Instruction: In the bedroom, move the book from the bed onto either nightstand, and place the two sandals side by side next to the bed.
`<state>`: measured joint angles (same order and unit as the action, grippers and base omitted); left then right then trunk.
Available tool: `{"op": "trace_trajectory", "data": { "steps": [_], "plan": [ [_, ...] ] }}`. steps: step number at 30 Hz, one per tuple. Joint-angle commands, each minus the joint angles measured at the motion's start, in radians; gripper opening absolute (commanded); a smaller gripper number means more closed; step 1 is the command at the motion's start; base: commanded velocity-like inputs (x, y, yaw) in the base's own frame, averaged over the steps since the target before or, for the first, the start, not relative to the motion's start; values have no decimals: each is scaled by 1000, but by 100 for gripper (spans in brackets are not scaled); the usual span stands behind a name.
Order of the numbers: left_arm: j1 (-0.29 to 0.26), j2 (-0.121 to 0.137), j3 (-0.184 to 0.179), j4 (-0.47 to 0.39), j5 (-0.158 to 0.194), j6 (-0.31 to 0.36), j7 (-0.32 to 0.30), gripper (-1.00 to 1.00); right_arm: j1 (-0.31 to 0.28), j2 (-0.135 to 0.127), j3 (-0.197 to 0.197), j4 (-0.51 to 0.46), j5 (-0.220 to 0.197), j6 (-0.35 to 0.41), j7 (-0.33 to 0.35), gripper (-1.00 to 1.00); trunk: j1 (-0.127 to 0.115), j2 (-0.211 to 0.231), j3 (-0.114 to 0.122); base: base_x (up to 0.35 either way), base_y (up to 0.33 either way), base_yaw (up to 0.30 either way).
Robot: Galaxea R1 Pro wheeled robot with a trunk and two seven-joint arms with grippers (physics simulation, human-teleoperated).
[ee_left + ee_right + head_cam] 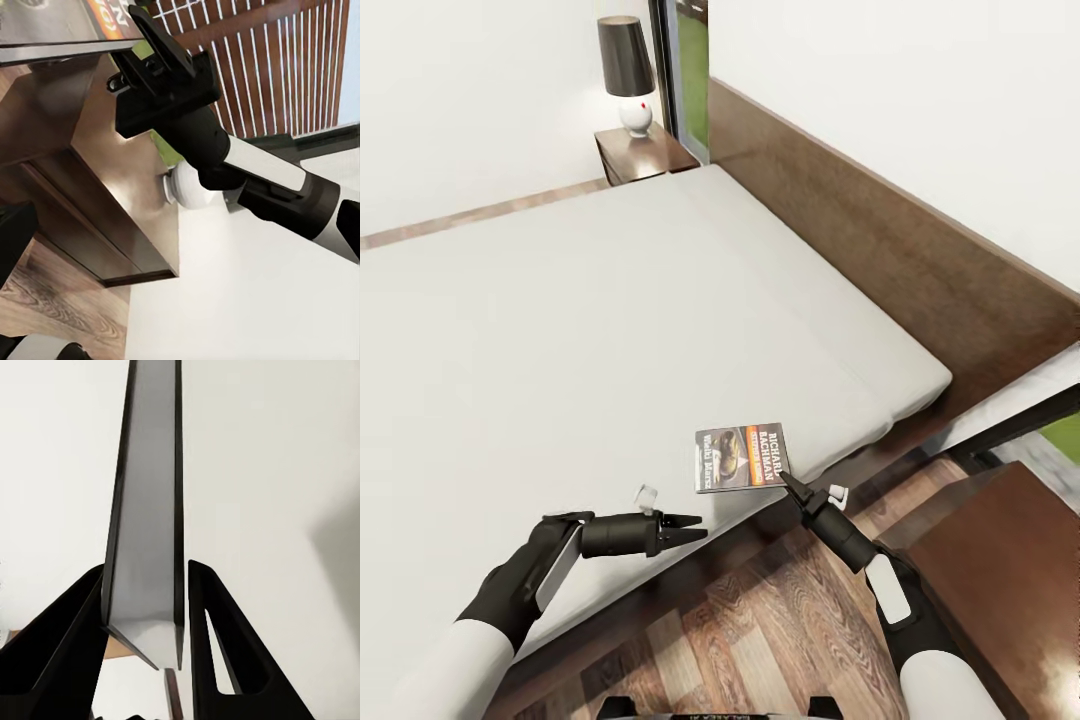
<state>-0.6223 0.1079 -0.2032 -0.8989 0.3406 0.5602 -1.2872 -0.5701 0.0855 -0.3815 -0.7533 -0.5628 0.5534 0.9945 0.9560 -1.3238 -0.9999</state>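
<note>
Right tool [788,483] pinches book [741,457] by lower corner, lifted over bed [610,330] edge. Left tool [695,528] looks open, idle. Near nightstand [1010,570] at my right; swing book there level, grip steady, set flat.

The right claw [792,484] pinches the book [741,456] by its corner, cover up, over the bed's [590,330] near edge. The left claw [695,530] hovers beside it. A lamp [627,70] tops the far nightstand [645,152].

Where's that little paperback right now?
The book is gripped by the right gripper, lifted over the bed's near corner.
</note>
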Motion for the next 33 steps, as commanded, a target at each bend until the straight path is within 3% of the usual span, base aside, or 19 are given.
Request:
{"op": "trace_trajectory", "data": {
  "steps": [1, 33],
  "plan": [
    [-1, 1, -4, 0, 9, 10, 1, 100, -1, 1, -4, 0, -1, 6, 2, -100, -4, 7, 3, 0, 0, 0],
    [-1, 3, -4, 3, 9, 10, 3, 100, -1, 2, -4, 0, -10, 9, 7, -100, -127, 231, 103, 0, 0, 0]
  ]
}}
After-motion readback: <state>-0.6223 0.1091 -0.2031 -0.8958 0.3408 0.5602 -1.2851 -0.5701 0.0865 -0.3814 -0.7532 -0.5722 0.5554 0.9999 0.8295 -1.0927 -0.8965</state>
